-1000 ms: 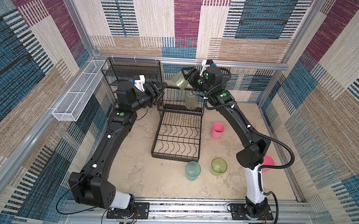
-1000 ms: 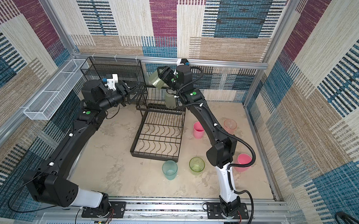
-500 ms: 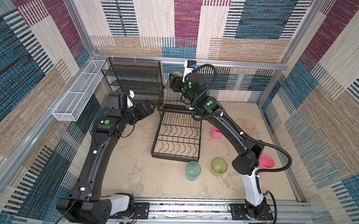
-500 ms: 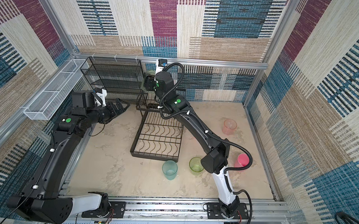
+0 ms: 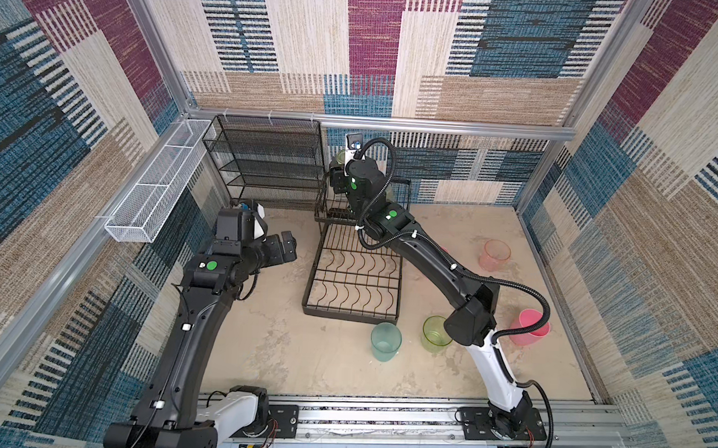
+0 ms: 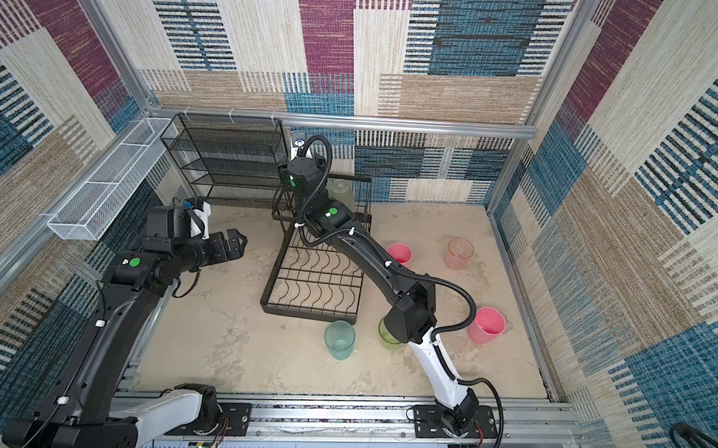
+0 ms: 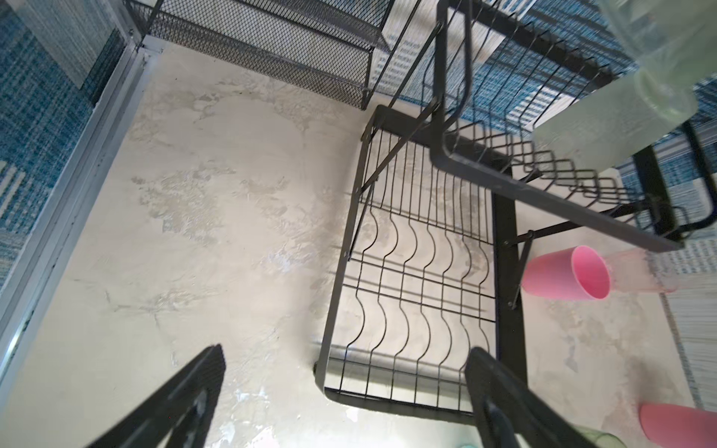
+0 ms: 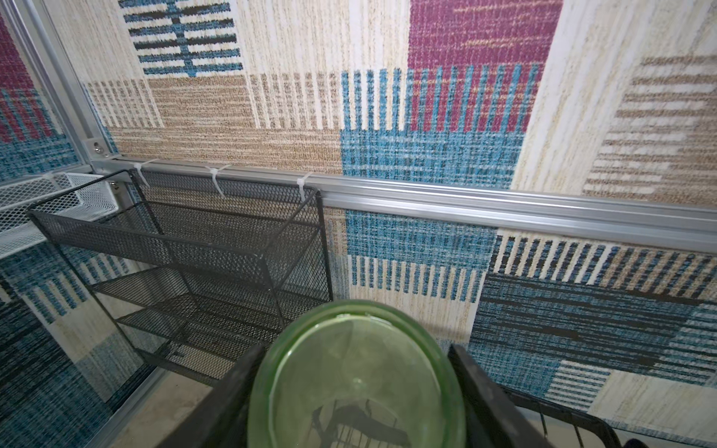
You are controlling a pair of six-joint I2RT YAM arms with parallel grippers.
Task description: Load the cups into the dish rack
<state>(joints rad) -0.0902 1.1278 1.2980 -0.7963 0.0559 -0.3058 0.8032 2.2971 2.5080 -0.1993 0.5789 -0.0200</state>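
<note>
Scanning the mottled beige tabletop point(image 5: 285, 346) inside patchwork woven walls point(image 5: 373, 47), I see my left gripper point(image 5: 287, 247) gaping empty; my right gripper point(image 8: 357, 357) clamps a translucent green plastic cup point(image 8: 357, 388), partly cropped.

Beige desk point(image 5: 285, 355) bears the rack point(image 5: 350, 316). Teal cup point(image 5: 385, 342) and lime cup point(image 5: 435, 335) stand before it. To its right stand a pink cup point(image 6: 399, 253), a clear cup point(image 5: 494, 254) and a second pink cup point(image 5: 529, 329).

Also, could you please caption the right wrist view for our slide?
Right gripper holding a translucent green cup, black mesh shelf unit behind.
</note>
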